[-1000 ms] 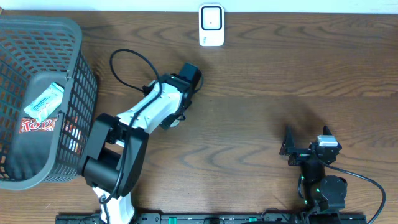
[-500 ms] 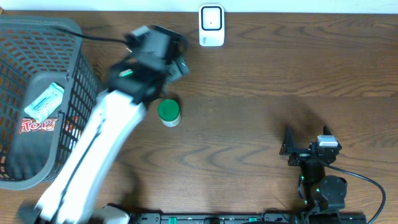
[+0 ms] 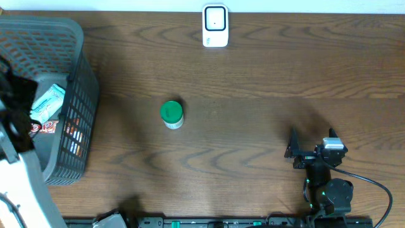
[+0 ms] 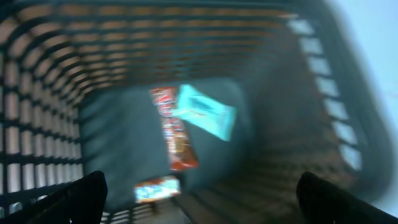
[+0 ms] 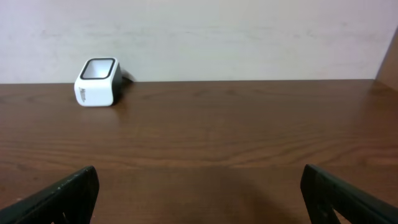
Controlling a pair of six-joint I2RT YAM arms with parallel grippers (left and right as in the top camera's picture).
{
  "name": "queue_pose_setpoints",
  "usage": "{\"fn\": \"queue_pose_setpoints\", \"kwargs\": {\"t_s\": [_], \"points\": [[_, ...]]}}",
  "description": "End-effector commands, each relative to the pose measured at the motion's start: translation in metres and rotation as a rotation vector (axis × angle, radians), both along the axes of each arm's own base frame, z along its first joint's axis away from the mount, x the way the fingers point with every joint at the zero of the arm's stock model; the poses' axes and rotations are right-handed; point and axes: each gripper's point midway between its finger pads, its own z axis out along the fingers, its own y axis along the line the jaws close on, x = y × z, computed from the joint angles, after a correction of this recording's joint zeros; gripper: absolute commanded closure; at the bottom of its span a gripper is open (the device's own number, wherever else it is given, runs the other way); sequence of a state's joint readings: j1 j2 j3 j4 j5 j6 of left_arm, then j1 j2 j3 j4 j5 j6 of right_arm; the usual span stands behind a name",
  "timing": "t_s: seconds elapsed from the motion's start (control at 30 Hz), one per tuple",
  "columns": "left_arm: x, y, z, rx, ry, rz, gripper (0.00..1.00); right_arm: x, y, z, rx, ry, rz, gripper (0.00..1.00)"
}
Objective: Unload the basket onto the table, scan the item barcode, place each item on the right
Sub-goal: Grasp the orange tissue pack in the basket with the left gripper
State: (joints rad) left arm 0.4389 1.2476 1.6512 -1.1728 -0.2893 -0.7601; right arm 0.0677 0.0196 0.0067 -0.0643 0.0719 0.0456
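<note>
The jar (image 3: 171, 114) sits outside the basket (image 3: 76, 38) — likely done — while the left gripper (image 4: 202, 196), wide open and empty like the right gripper (image 5: 199, 190), hangs above the basket's snacks (image 4: 205, 113).

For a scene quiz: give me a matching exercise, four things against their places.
Things:
1 scanner
2 jar
3 packet
4 basket

Places:
A in the basket
B left end of the table
C far edge
D middle

Pairs: 1-C, 2-D, 3-A, 4-B
</note>
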Motion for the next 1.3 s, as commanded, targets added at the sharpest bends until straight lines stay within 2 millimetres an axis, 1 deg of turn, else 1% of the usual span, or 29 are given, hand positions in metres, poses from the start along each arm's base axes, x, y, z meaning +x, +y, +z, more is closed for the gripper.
{"fn": "queue_pose_setpoints", "kwargs": {"t_s": [0.0,0.17,0.23,0.3,0.43,0.57,0.77,1.0,1.27], "points": [[0.004,0.014,-0.047,-0.146,0.073,0.065,0.02,0.000,0.001,-0.002,0.012,0.005,0.002,0.01],[0.025,0.007,-0.113,-0.369,0.176,0.022,0.02,0.000,0.001,-0.002,0.012,0.005,0.002,0.01],[0.031,0.006,-0.134,-0.420,0.225,0.021,0.02,0.000,0.001,-0.002,0.012,0.005,0.002,0.01],[0.034,0.004,-0.159,-0.486,0.284,0.034,0.02,0.000,0.001,-0.002,0.012,0.005,0.002,0.01],[0.034,0.003,-0.192,-0.556,0.363,0.076,0.02,0.000,0.001,-0.002,0.012,0.005,0.002,0.01],[0.033,0.001,-0.221,-0.606,0.445,0.091,0.02,0.000,0.001,-0.002,0.012,0.005,0.002,0.01],[0.027,-0.002,-0.251,-0.647,0.516,0.102,0.02,0.000,0.001,-0.002,0.012,0.005,0.002,0.01],[0.014,-0.011,-0.283,-0.668,0.545,0.106,0.02,0.000,0.001,-0.002,0.012,0.005,0.002,0.01],[-0.001,-0.021,-0.312,-0.688,0.572,0.110,0.02,0.000,0.001,-0.002,0.012,0.005,0.002,0.01]]}}
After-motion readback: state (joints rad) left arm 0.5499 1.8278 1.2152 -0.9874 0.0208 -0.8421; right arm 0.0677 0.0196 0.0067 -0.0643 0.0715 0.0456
